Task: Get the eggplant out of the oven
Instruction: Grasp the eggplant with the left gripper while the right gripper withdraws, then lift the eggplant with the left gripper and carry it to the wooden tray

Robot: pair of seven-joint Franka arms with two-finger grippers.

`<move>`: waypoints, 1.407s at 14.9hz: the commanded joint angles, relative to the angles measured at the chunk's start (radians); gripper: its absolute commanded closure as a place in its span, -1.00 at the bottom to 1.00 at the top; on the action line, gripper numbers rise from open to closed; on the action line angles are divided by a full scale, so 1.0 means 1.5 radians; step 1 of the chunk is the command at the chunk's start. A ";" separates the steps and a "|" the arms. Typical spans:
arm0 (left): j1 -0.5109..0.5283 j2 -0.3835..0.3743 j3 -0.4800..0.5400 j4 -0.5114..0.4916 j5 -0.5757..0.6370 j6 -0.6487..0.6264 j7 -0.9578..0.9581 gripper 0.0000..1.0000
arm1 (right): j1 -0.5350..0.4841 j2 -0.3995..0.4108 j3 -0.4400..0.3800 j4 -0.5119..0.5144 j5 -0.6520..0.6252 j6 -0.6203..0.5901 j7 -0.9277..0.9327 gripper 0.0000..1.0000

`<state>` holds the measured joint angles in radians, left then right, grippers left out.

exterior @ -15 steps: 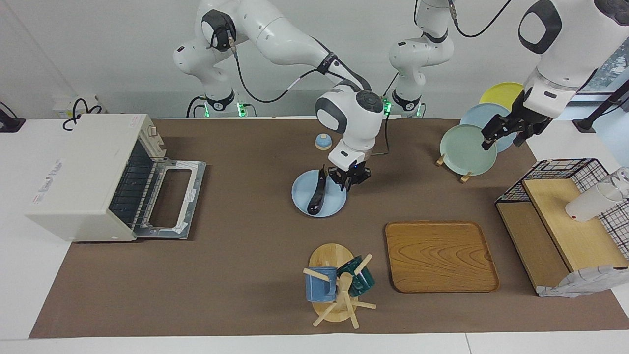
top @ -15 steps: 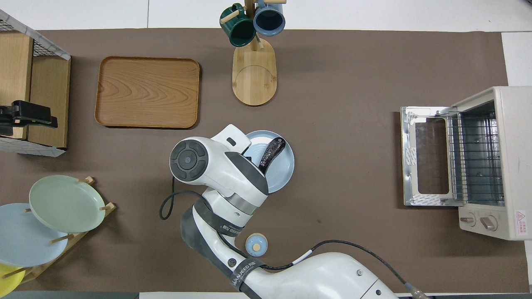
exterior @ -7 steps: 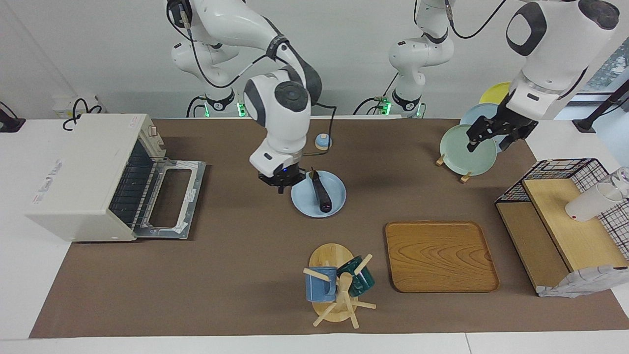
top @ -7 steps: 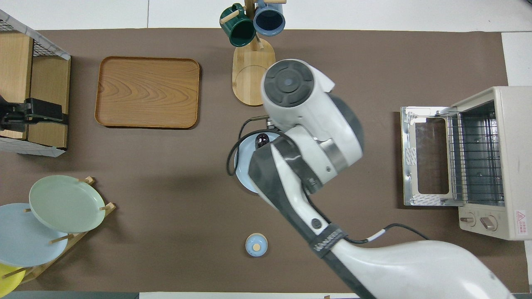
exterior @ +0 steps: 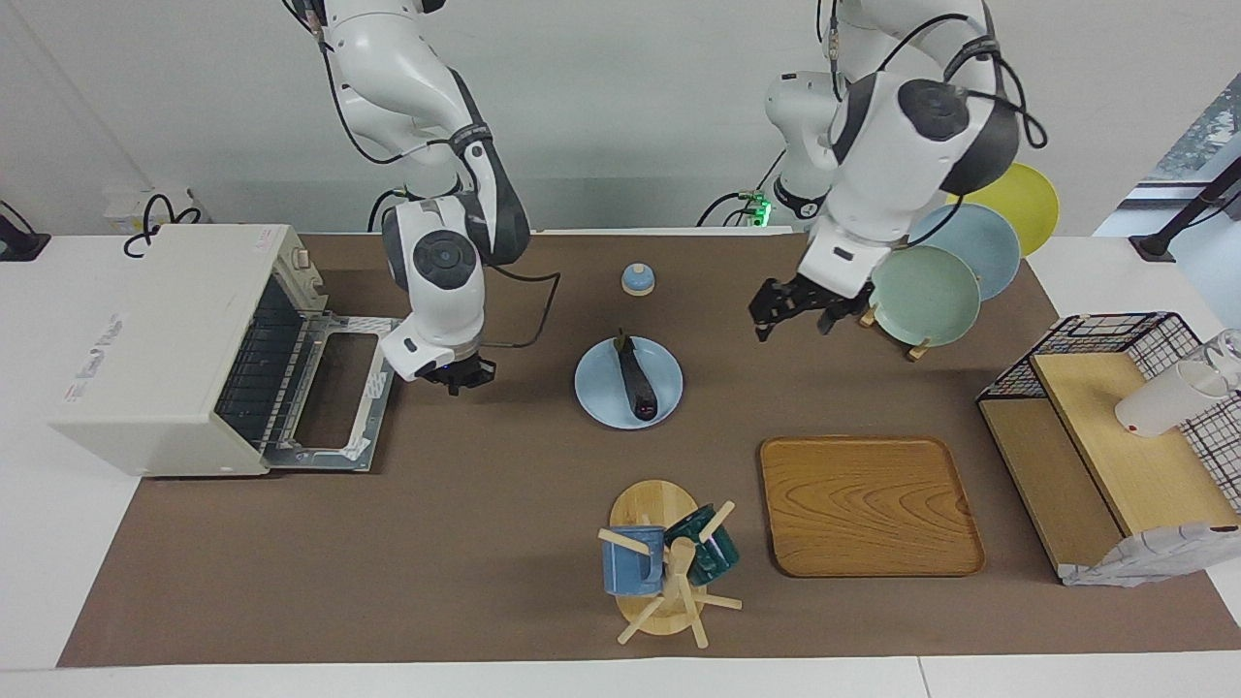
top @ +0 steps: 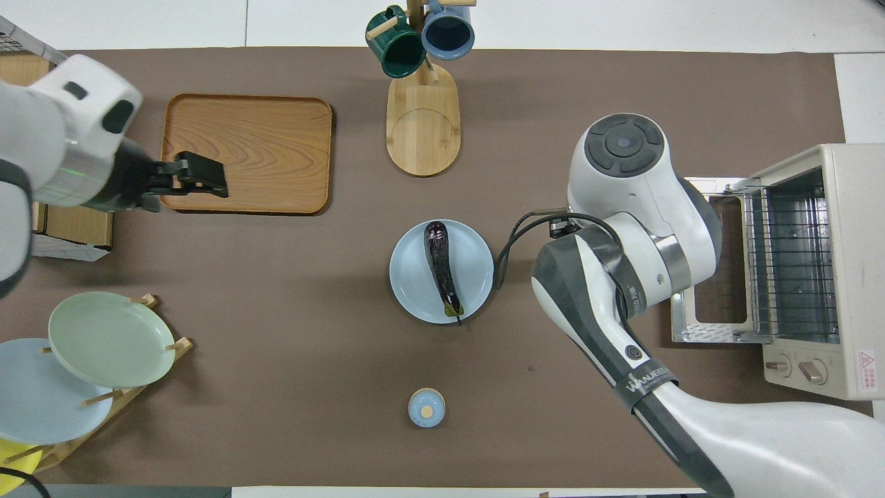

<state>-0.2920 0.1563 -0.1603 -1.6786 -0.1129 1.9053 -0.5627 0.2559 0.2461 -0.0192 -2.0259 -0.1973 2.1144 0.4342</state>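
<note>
eggplant [exterior: 635, 380] lies on blue plate [exterior: 598, 393], out of oven [exterior: 175, 344]. my right hand [exterior: 460, 373] pressed together, empty, between open oven door and plate. left hand [exterior: 793, 308] spread. next: shut door squarely, avoid plate.

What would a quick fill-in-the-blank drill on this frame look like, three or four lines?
1. The eggplant lies on a light blue ____.
2. The oven door is ____.
3. The right gripper hangs between the oven door and the plate with its fingers ____.
4. The left gripper holds ____.

Missing words: plate; open; shut; nothing
</note>
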 commanded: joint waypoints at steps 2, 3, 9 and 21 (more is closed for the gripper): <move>-0.090 0.087 0.013 0.015 0.002 0.088 -0.116 -1.00 | -0.048 -0.012 0.009 -0.047 -0.057 0.031 -0.051 1.00; -0.117 0.106 0.014 0.014 0.003 0.105 -0.152 -1.00 | -0.051 -0.004 0.009 -0.047 -0.075 0.037 -0.051 1.00; -0.164 0.161 0.016 -0.066 0.018 0.256 -0.213 -1.00 | -0.084 -0.003 0.009 -0.054 -0.138 0.052 -0.094 1.00; -0.195 0.185 0.016 -0.102 0.066 0.308 -0.215 -0.83 | -0.216 -0.088 0.010 0.100 -0.099 -0.150 -0.445 1.00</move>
<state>-0.5669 0.4380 -0.1533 -1.8143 -0.0417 2.3395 -0.8647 -0.0050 0.1019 -0.0059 -1.8741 -0.3734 1.8546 -0.1517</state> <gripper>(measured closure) 0.066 0.991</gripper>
